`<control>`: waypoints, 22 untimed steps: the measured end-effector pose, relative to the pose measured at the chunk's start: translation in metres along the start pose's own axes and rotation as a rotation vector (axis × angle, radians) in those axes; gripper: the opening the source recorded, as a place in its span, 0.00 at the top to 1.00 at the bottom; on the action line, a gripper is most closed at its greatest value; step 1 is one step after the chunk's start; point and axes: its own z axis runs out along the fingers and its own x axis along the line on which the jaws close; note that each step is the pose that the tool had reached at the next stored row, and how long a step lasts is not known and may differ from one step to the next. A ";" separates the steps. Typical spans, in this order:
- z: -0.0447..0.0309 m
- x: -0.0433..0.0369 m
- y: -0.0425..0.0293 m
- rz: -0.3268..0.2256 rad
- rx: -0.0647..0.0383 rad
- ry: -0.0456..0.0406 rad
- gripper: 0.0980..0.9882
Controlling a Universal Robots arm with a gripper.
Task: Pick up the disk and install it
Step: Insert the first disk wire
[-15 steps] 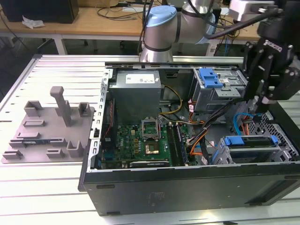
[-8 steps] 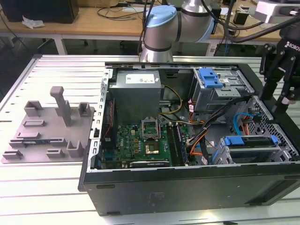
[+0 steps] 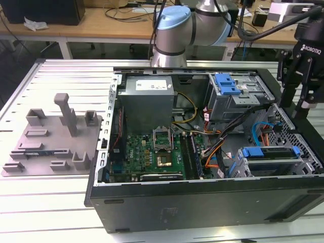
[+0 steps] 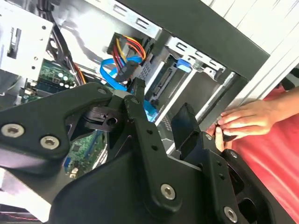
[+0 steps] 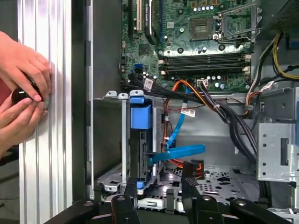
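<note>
The disk [image 3: 268, 153] sits slotted in the metal drive cage [image 3: 304, 163] at the front corner of the open computer case, on the exterior view's right. In the first wrist view the disk [image 5: 140, 154] is edge-on, with its blue frame's tab [image 5: 140, 116] at the end. My gripper [image 3: 297, 109] hangs above the case's wall on the exterior view's right, just over that cage. It is open in both wrist views, with nothing between the black fingers [image 5: 191, 196] [image 4: 140, 121].
A person's hands [image 5: 23, 93] hold a small black object on the slotted table beside the case, also in the second wrist view [image 4: 243, 121]. Blue and orange cables [image 5: 180, 151] run beside the cage. A grey tray [image 3: 50, 142] with posts stands on the exterior view's left.
</note>
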 end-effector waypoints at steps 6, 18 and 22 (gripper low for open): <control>0.0053 -0.0197 0.0000 0.004 -0.001 0.0043 0.54; 0.0106 -0.0400 -0.0001 0.033 0.030 0.1029 0.64; 0.0116 -0.0413 0.0005 0.053 0.056 0.1267 0.64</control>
